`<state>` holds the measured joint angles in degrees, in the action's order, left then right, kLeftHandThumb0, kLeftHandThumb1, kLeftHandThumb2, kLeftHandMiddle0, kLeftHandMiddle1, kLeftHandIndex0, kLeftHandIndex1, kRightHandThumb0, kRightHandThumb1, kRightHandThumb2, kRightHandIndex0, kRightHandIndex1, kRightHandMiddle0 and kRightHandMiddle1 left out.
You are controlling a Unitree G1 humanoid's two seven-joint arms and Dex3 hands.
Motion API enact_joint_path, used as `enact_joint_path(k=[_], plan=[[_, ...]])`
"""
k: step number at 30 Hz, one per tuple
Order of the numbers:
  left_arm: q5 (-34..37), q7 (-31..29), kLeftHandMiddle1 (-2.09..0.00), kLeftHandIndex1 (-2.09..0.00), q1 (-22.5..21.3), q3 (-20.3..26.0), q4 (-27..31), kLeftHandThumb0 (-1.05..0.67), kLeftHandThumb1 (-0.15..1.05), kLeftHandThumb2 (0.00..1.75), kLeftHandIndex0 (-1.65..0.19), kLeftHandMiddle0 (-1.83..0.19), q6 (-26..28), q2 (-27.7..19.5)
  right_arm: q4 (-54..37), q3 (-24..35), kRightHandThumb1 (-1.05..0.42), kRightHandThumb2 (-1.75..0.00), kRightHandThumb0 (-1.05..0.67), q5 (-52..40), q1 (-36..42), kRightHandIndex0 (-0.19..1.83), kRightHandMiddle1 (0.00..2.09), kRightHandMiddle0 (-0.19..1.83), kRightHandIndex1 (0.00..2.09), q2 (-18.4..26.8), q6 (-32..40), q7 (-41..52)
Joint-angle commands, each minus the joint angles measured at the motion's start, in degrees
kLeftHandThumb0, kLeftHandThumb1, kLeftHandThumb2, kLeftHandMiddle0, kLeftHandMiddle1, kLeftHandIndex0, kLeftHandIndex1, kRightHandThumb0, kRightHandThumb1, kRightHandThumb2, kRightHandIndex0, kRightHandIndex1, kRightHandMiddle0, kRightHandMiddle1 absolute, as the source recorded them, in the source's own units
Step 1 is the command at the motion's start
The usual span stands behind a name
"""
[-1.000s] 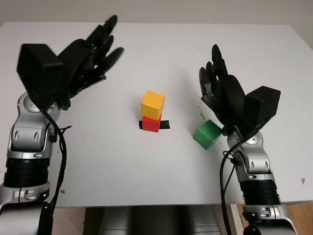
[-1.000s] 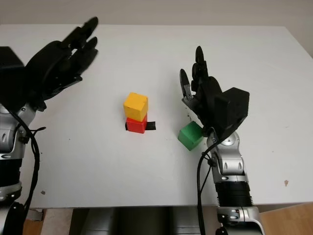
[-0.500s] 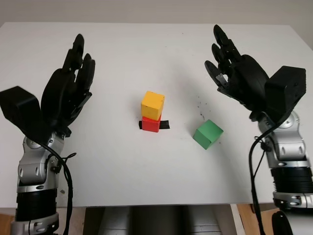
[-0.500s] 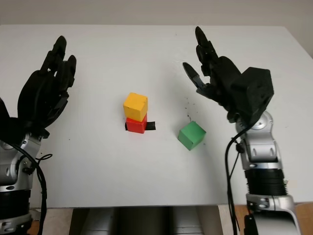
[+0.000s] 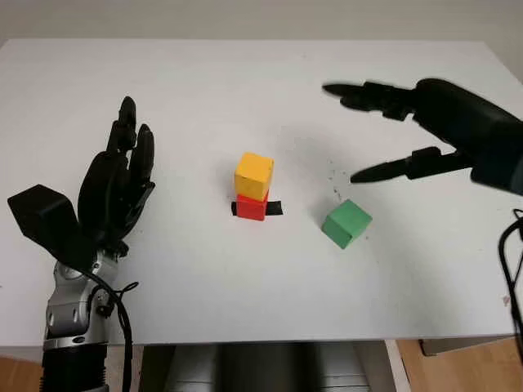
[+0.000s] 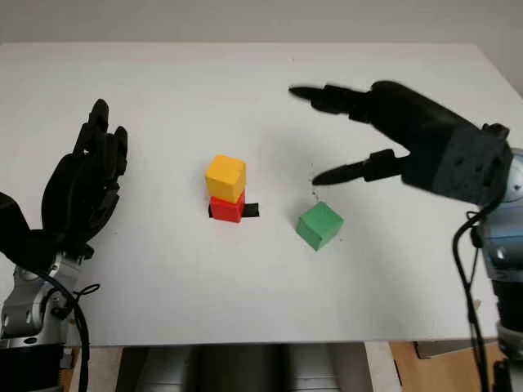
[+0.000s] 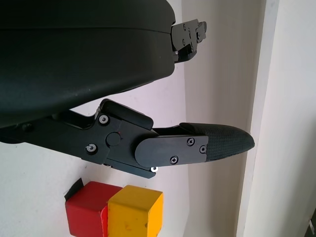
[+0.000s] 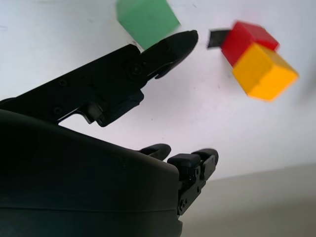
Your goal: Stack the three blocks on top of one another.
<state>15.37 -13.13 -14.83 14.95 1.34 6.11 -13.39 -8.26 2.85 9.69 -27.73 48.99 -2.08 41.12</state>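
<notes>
A yellow block sits on top of a red block at the table's middle, over a strip of black tape. The same pair appears in the left wrist view as the yellow block and red block. A green block lies alone on the table to their right, turned at an angle. My right hand is open, raised above and behind the green block, clear of it. My left hand is open at the left side of the table, well away from the blocks.
The white table ends at a front edge close to me and meets a pale wall at the back. A few small dark specks mark the surface near the green block.
My right hand swung up and outward, its fingers now reaching left above the green block. My left hand dropped lower and nearer to the front-left. The blocks stayed put.
</notes>
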Motion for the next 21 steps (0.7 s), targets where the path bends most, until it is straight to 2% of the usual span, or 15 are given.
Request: enact_joint_path(k=[1, 5, 9, 13, 17, 21], plan=[[-0.2, 0.4, 0.00, 0.00, 0.4, -0.3, 0.1, -0.77, 1.05, 0.46, 0.19, 0.19, -0.5, 0.3, -3.1, 0.2, -0.72, -0.05, -0.47, 1.6, 1.8, 0.49, 0.08, 0.51, 0.13, 2.8, -2.4, 0.6], [-0.6, 1.2, 0.00, 0.00, 0.0, -0.7, 0.0, -0.77, 1.05, 0.45, 0.19, 0.19, -0.3, 0.4, -6.0, 0.5, -0.72, -0.05, -0.49, 5.0, 4.2, 0.50, 0.07, 0.52, 0.11, 6.7, -7.1, 2.0], [-0.6, 2.0, 0.00, 0.00, -0.1, -1.0, 0.1, -0.77, 1.05, 0.45, 0.19, 0.19, -0.4, 0.5, -7.8, 1.3, -0.72, -0.05, -0.46, 6.1, 6.5, 0.49, 0.06, 0.51, 0.09, 8.4, -9.4, 2.4], [-0.8, 2.3, 0.00, 0.00, -0.5, -1.4, -0.1, -0.78, 1.05, 0.45, 0.19, 0.19, -0.6, 0.4, -8.5, 1.0, -0.74, -0.06, -0.49, 9.1, 8.5, 0.48, 0.06, 0.51, 0.07, 8.4, -12.2, 0.6], [-0.9, 2.6, 0.00, 0.00, -0.7, -1.7, 0.0, -0.77, 1.05, 0.45, 0.19, 0.19, -0.4, 0.5, -6.0, -0.4, -0.74, -0.06, -0.54, 12.5, 9.2, 0.47, 0.06, 0.53, 0.06, 7.5, -17.2, -2.6], [-1.1, 2.5, 0.00, 0.00, -0.8, -2.0, 0.0, -0.77, 1.05, 0.44, 0.19, 0.19, -0.8, 0.3, -4.2, -2.2, -0.74, -0.05, -0.56, 16.0, 9.3, 0.42, 0.06, 0.53, 0.04, 6.2, -19.2, -5.6]])
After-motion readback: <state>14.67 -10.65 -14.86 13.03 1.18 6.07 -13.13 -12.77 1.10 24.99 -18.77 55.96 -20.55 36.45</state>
